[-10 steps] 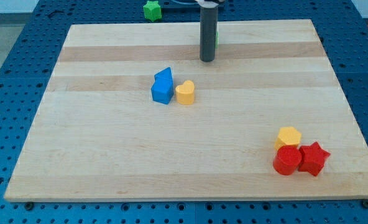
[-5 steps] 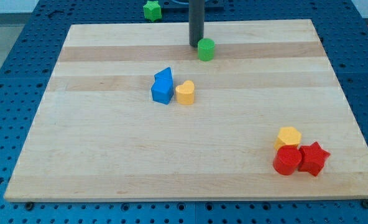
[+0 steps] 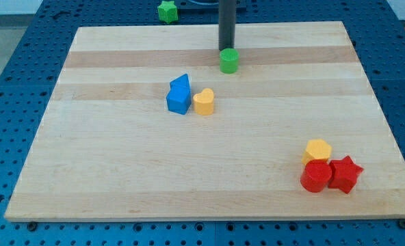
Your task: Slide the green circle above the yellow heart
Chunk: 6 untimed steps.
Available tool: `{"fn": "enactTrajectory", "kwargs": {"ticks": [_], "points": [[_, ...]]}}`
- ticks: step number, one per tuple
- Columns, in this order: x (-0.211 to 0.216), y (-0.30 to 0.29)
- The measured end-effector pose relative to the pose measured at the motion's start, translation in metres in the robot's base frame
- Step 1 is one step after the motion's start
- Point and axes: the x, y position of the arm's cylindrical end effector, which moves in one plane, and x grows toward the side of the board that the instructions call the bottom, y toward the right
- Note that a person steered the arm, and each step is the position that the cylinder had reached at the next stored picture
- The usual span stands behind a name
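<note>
The green circle (image 3: 229, 61) lies on the wooden board (image 3: 120, 171), above and to the right of the yellow heart (image 3: 204, 102). My tip (image 3: 226, 48) stands just above the green circle, touching or nearly touching its top edge. The rod rises out of the view's top. The yellow heart sits near the board's middle, against the right side of two blue blocks (image 3: 179, 94).
A green star-like block (image 3: 166, 11) lies off the board at the view's top. At the lower right, a yellow hexagon (image 3: 317, 150), a red circle (image 3: 316, 176) and a red star (image 3: 345, 173) are clustered together.
My tip moved from the circle's front to its upper left, then to directly above it. The green circle has slid slightly down toward the view's bottom.
</note>
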Motion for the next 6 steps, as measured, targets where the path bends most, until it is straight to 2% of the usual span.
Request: {"fn": "enactTrajectory", "kwargs": {"ticks": [2, 4, 5, 6], "points": [[0.087, -0.023], [0.071, 0.015], [0.156, 0.014], [0.188, 0.034]]}}
